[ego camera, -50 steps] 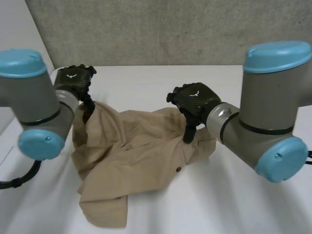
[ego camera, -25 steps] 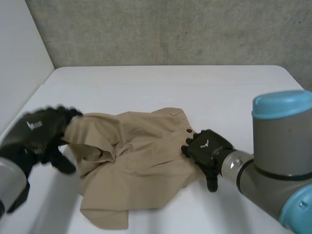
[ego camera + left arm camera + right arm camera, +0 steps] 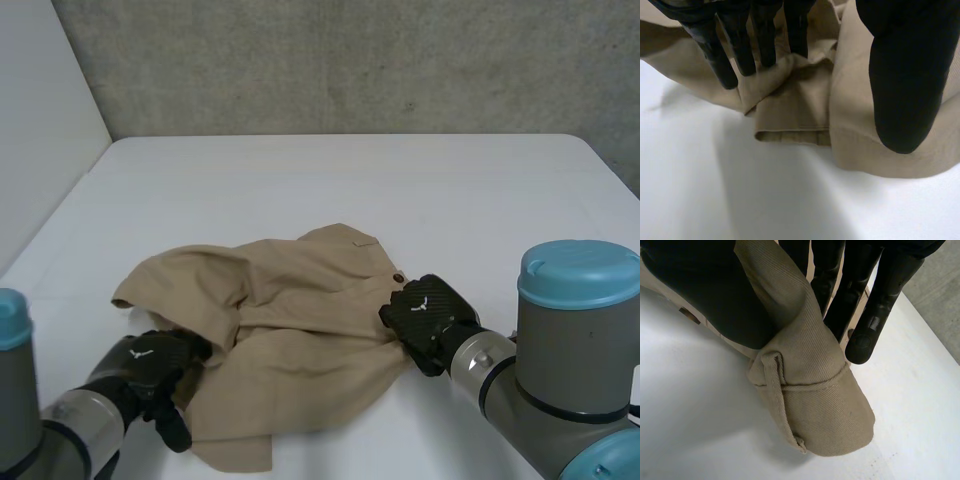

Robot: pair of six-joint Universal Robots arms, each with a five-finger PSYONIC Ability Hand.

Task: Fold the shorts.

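Left side: my worry is the left hand (image 3: 150, 362), down low at the near-left edge of the shorts (image 3: 300, 310). From its wrist camera nothing looks gripped there. If I lift or sweep from here, I judge that edge will slide off and the bunched layers under the palm will stay crumpled. The middle is a rumpled heap on the white table (image 3: 400, 190), one leg trailing toward me, so any fold made now would trap wrinkles. On the right, the grip is on a small bit of waistband. A hard pull could drag the whole garment sideways, or the corner could slip out.

Now poses. The left arm comes in near the table's front, hand almost flat to the surface. Its fingers (image 3: 765, 35) are fairly straight, tips resting on a doubled hem, and the thumb (image 3: 905, 85) is splayed well apart over another fold, closed on nothing.

The right hand (image 3: 428, 318) sits just beside the button (image 3: 398, 277), knuckles up. The waistband corner with its belt loop (image 3: 776, 390) is clamped between thumb and fingers (image 3: 875, 300), and the cloth pokes out past the tips.
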